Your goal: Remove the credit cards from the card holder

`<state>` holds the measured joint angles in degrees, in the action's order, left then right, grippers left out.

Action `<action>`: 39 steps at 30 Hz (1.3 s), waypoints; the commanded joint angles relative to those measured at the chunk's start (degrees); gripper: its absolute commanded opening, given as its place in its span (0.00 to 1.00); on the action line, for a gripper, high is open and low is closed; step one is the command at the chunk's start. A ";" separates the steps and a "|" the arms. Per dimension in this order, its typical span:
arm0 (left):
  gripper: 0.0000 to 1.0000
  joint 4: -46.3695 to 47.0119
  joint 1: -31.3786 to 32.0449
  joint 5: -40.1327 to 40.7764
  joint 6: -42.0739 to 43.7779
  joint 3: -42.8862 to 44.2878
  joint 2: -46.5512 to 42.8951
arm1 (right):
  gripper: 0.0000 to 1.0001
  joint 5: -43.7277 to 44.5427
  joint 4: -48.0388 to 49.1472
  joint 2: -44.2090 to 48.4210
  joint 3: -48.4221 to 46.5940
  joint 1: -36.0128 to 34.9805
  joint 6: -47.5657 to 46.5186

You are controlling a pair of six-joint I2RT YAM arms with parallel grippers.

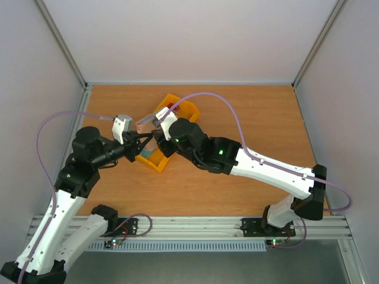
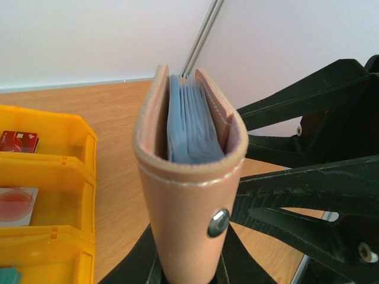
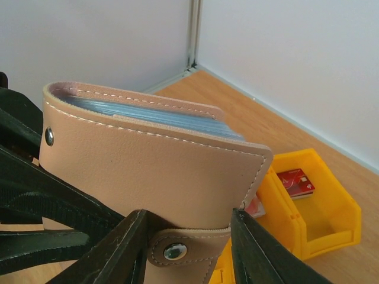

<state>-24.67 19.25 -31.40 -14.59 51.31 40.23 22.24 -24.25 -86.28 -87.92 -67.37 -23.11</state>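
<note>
My left claw (image 2: 189,269) is clamped on one end of the card holder (image 2: 188,195) and holds it up over the table (image 2: 118,118), just beside the yellow tray (image 2: 65,234); the holder is folded nearly shut, blue-grey inside. My right claw (image 3: 186,251) has a finger on each side of the snap strap (image 3: 177,242), but I cannot tell if it pinches; the dark red card (image 2: 18,141), the white card with a red blotch (image 2: 15,206) and the teal card (image 2: 7,276) lie in the tray, one in each part.

Orange-brown wooden table (image 1: 254,112) between plain white walls (image 1: 189,35), aluminium corner posts (image 1: 60,41)
</note>
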 commanded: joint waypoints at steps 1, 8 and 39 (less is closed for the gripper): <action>0.00 6.43 0.22 -2.28 0.14 0.11 -0.60 | 0.39 -0.91 -2.15 -1.28 -0.93 1.07 0.17; 0.00 6.44 0.18 -1.19 -0.20 0.29 -0.25 | 0.44 -1.62 -4.83 -4.78 -2.88 1.12 1.46; 0.00 10.07 0.18 -0.61 4.75 -1.04 -1.27 | 0.01 2.19 -8.93 -5.90 -1.61 4.10 6.04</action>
<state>-24.40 18.96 -28.05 -10.22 49.47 40.86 21.34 -29.93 -91.00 -91.29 -66.22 -19.92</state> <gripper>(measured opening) 0.121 0.075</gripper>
